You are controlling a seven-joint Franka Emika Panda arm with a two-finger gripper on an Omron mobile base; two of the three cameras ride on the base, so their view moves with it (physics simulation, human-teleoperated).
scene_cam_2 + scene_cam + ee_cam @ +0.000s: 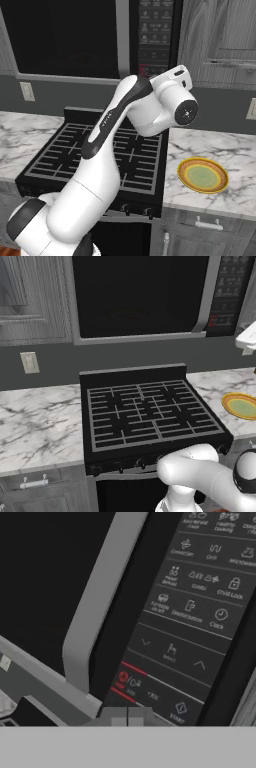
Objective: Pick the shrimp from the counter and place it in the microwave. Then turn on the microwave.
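The microwave [140, 296] hangs above the stove with its dark door [40, 572] shut. No shrimp shows on the counter [35, 421]; what lies behind the door is hidden. My gripper [126, 716] is shut with nothing between its tips. It sits close in front of the lower rows of the black keypad panel [195, 612], near the red stop mark and the START key [178, 711]. In the right base view my white hand [175, 82] is raised against the keypad [155, 35]. Whether the tips touch the panel I cannot tell.
A black grated stove [150, 411] stands below the microwave. A round yellow-rimmed green plate [202, 176] lies on the marble to its right. Grey wall cabinets [220, 40] flank the microwave. The grey door handle [100, 602] runs just left of the keypad.
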